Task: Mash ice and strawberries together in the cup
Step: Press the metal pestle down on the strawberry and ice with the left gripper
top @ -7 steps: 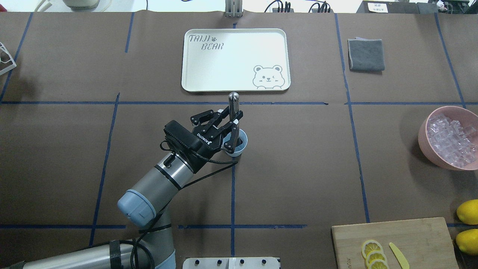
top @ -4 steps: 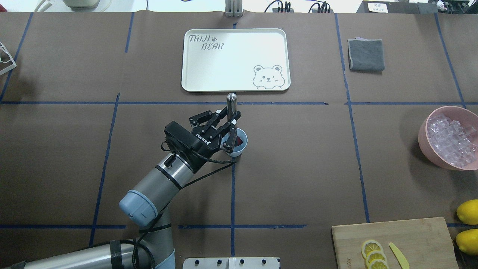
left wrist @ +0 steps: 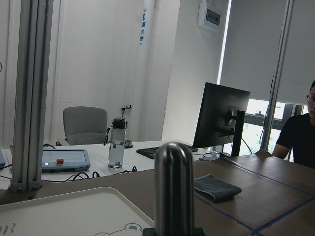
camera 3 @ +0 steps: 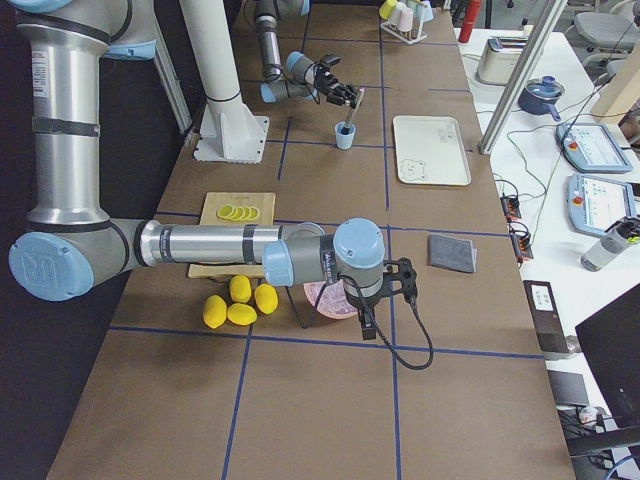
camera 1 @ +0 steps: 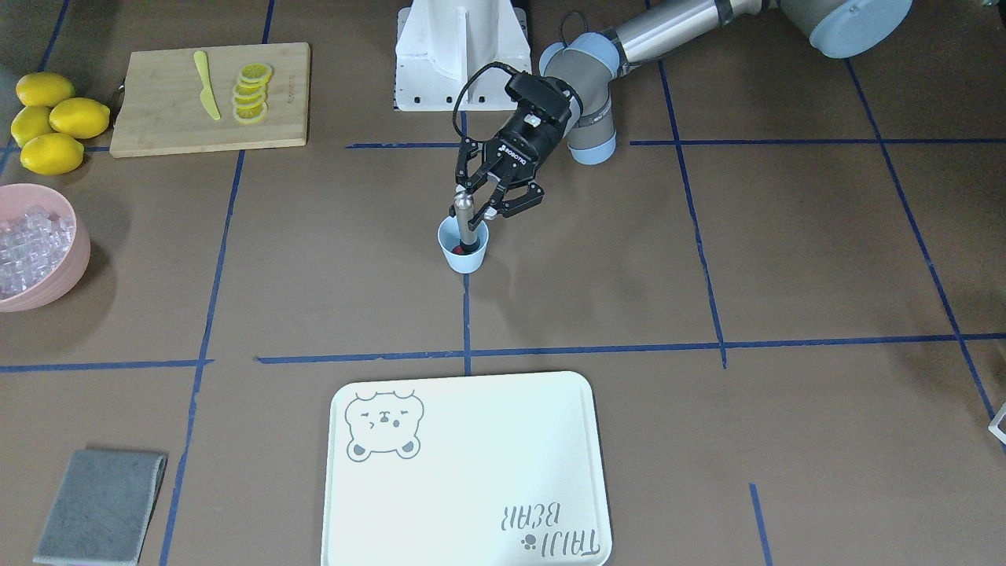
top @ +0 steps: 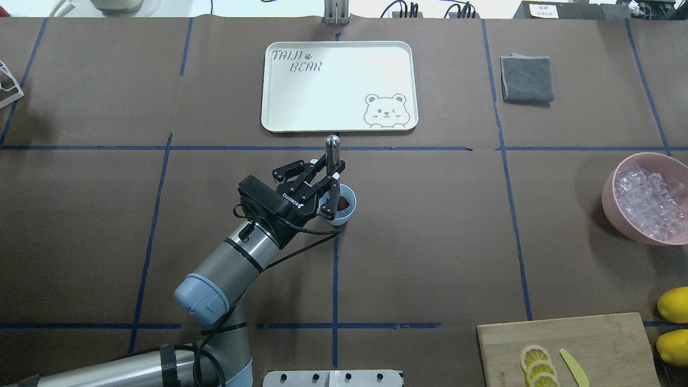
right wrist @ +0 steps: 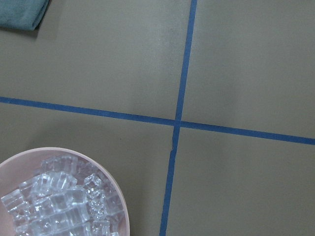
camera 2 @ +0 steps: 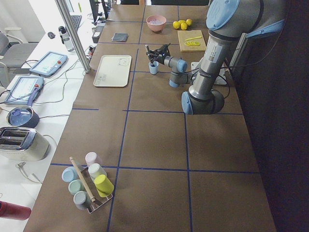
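Observation:
The pale blue cup (top: 347, 213) stands at the table's middle; it also shows in the front view (camera 1: 464, 258). My left gripper (top: 332, 184) is shut on an upright metal muddler (top: 332, 150) whose lower end is inside the cup (camera 1: 464, 216). Its rounded top shows in the left wrist view (left wrist: 173, 187). A red strawberry (top: 344, 203) lies in the cup beside the muddler. I cannot tell whether ice is in the cup. Ice cubes (top: 647, 201) fill the pink bowl (top: 610, 201) at the right. My right gripper (camera 3: 385, 295) hangs over that bowl; it is open.
A white bear tray (top: 338, 86) lies behind the cup. A grey cloth (top: 527, 79) lies at the back right. A wooden board (top: 570, 349) with lemon slices (top: 537, 365) and a yellow knife (top: 574, 366) is at the front right, with lemons (top: 674, 305) beside it.
My left gripper and the muddler have shifted slightly left over the cup. The red strawberry now shows in the cup's opening.

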Motion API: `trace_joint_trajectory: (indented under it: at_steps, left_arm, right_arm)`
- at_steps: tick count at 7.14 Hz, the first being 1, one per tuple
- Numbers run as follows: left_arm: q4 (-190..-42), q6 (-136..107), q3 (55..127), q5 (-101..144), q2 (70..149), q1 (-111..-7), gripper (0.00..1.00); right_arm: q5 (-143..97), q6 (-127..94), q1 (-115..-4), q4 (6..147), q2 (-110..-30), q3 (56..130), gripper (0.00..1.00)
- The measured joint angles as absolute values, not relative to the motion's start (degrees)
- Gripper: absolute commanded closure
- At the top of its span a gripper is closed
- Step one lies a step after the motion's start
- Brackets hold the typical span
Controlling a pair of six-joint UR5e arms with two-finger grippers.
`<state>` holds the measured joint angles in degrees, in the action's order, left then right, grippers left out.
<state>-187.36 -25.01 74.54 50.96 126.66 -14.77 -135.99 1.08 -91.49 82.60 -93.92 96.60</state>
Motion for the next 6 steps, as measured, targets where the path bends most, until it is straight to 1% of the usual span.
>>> trace_joint_trajectory:
  at_steps: [4,6]
  left_arm:
    - [-187.1,-25.0,74.9,50.2,127.2,-14.5,1.00]
    - [-186.8,-24.7,76.9,50.2,127.7,-14.7,1.00]
  right_arm:
    - [-136.0,1.5,-91.5,82.5,-94.3,96.6,0.00]
    - [-136.0,1.5,-91.5,82.5,-94.4,96.6,0.00]
